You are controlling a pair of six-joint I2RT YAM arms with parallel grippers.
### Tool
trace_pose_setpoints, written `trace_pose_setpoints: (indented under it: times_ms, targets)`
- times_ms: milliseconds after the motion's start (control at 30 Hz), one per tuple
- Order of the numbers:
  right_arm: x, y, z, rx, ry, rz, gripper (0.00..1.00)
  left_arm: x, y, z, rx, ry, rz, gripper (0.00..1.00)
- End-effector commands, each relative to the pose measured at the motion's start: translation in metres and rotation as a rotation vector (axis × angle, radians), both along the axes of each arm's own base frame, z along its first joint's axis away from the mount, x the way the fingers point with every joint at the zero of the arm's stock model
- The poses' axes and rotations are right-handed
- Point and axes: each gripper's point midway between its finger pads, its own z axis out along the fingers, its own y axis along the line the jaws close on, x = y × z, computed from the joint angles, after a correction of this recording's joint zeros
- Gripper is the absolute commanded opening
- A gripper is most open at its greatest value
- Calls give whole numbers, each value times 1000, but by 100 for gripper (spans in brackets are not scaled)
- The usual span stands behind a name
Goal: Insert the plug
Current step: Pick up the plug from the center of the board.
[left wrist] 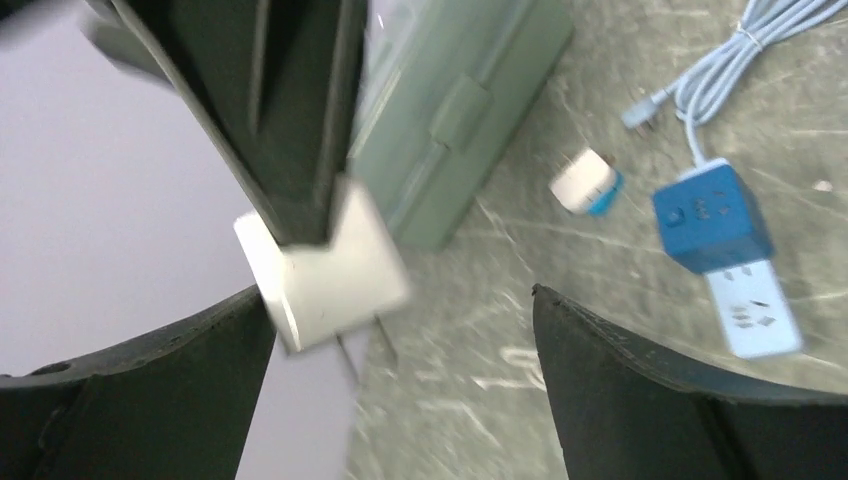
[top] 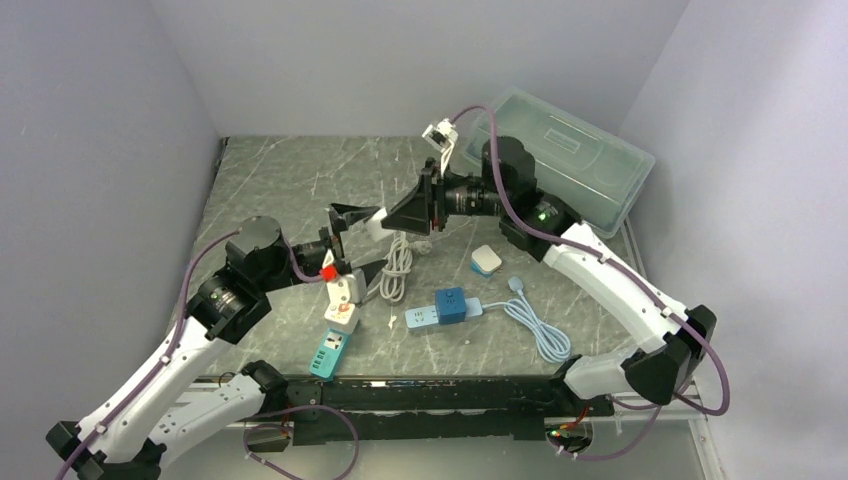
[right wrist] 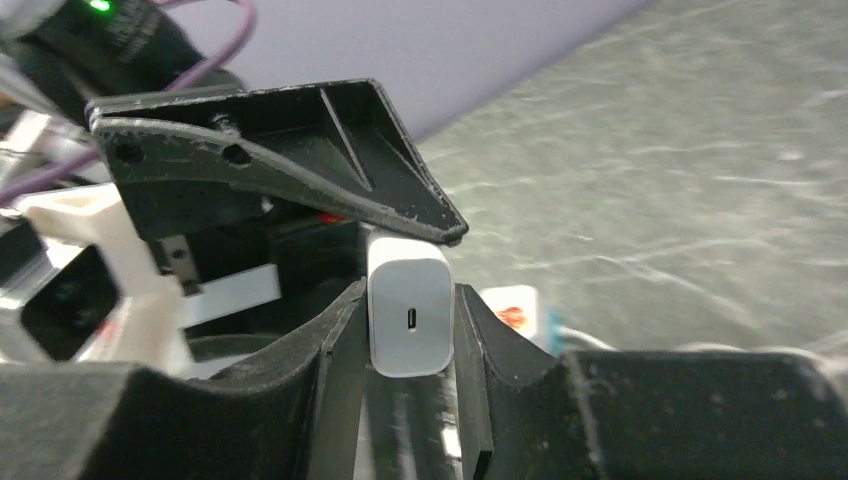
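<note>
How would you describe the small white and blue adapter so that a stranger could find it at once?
Start at the clear plastic box at the far right of the table. A little nearer the camera lies the small adapter, white on top with a blue edge. Unlike the blue cube nearby, it lies alone, with no cable.

Pale lavender walls point(top: 100, 150) on three sides; grey marbled tabletop point(top: 300, 170), evenly lit.
</note>
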Motion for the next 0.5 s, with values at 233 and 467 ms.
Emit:
trace_pose_setpoints:
  times_ms: [233,467]
  targets:
    - [79,-71,-126,-873,-550,-126,0,6,85,-83,-6,538,557,100]
    - [62,-72,-148,-950,-635,10,0,17,108,-134,35,710,768,100]
